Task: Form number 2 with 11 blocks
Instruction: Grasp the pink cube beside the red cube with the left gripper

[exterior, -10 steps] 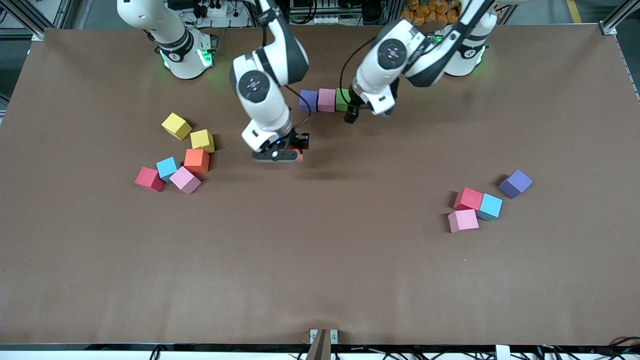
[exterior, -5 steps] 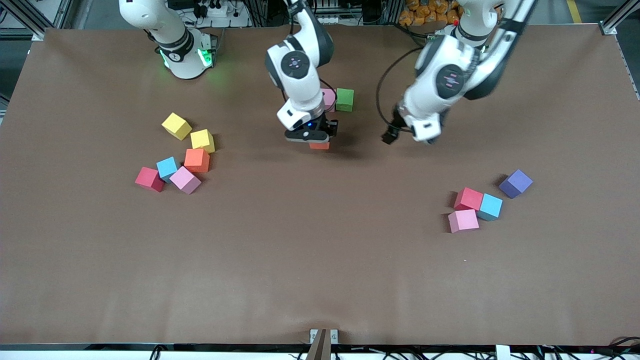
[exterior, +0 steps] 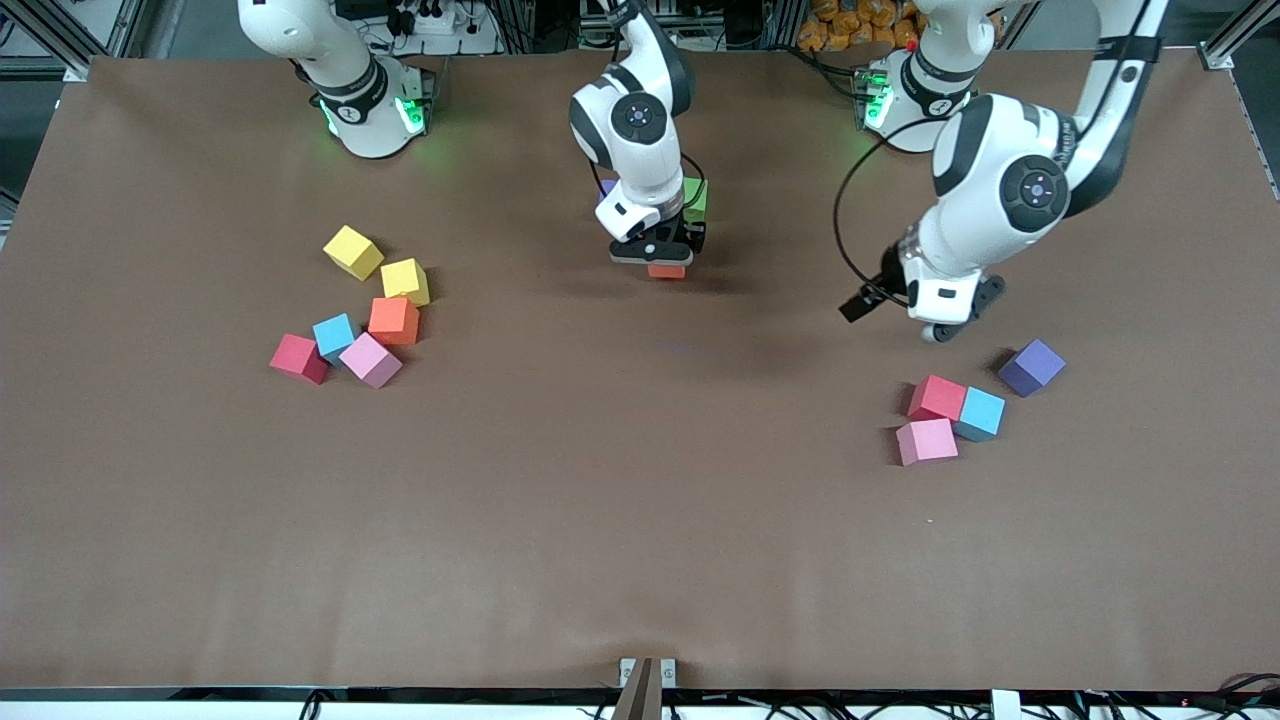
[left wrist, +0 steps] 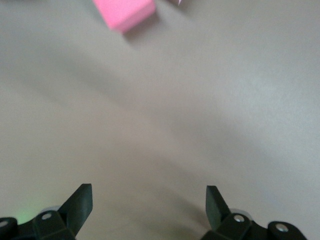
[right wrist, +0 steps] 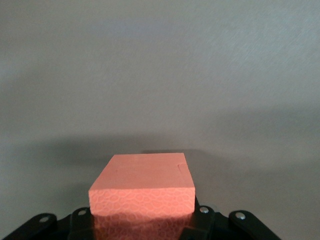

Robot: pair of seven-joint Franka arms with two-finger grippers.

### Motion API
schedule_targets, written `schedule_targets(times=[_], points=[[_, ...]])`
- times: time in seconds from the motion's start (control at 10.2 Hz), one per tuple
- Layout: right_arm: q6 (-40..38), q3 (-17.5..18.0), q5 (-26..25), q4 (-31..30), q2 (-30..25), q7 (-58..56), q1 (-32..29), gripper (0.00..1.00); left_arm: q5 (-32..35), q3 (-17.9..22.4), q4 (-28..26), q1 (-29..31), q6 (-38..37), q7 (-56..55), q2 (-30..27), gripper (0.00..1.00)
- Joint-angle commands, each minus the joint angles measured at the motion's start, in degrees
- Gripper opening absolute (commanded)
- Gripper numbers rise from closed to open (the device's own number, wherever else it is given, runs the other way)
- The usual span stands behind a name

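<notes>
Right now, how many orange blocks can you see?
2. One orange block is held in the right gripper, just in front of the green block. The other orange block sits beside a yellow cube. None seems hidden.

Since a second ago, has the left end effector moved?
Yes. The left end effector left the green block for the purple block.

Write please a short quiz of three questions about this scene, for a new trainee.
1. True or false: the right gripper holds an orange block.
2. Which color is the block beside the right gripper, farther from the front camera? A green, B yellow, C red.
3. The left gripper is open and holds ____.

Key: 1 true; 2 A, the green block; 3 nothing.
</notes>
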Motion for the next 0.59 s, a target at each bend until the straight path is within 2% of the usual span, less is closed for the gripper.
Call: schedule_targets(times=[0.0,0.2,0.39,0.49], points=[[-0.32,1.42,0.43,2.18,1.0,2.78,-0.04,0.03,6.18,5.46,5.77,-0.88,-1.28,13.16,4.47,1.0],[-0.41,2.13,0.34,2.62,1.61,3.76,0.04,0.03,7.87,10.3,12.44,-2.63,-1.28,22.94,11.05,1.0],[-2.42,2.74,-0.18,4.45,2.75,3.67,-0.57,0.02,7.87,16.01,20.78,-9.46,-1.28,25.0,17.99,1.0],[-5.57,2.83,-0.27,6.55,3.8,3.67,-1.01,0.02,8.05,17.34,22.91,-10.63,-1.28,25.52,20.03,1.0]])
